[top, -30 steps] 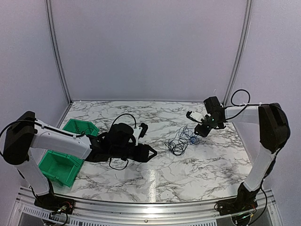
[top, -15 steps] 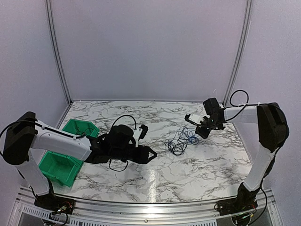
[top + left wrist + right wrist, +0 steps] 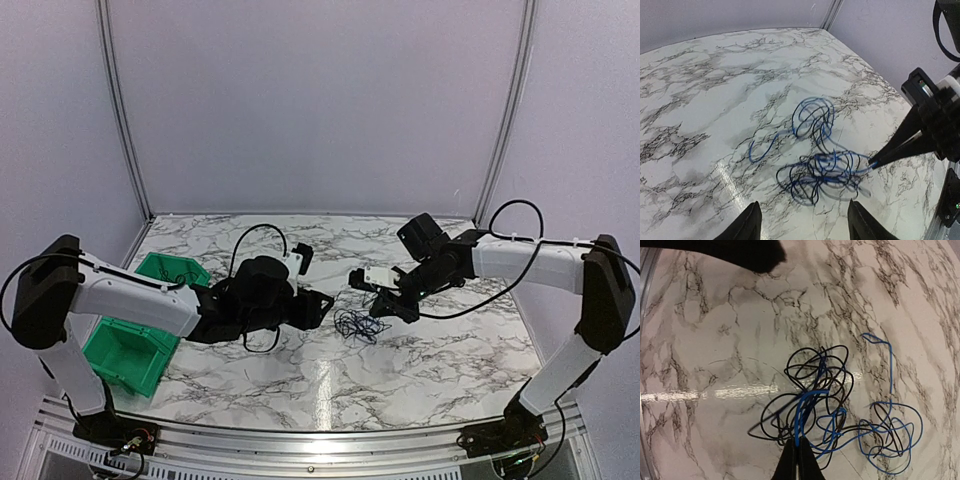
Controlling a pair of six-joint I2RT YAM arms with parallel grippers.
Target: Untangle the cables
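We count 2 grippers, the left gripper (image 3: 322, 306) and the right gripper (image 3: 383, 311), 2 green bins (image 3: 172, 268) (image 3: 120, 352), 1 marble table (image 3: 420, 372), and 1 tangle of cables (image 3: 355, 325) in 2 colours; the strands we cannot count.

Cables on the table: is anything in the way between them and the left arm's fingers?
No. Only bare marble table lies between the left fingers and the cables. The right fingers pinch the tangle from its opposite side, out of that path.
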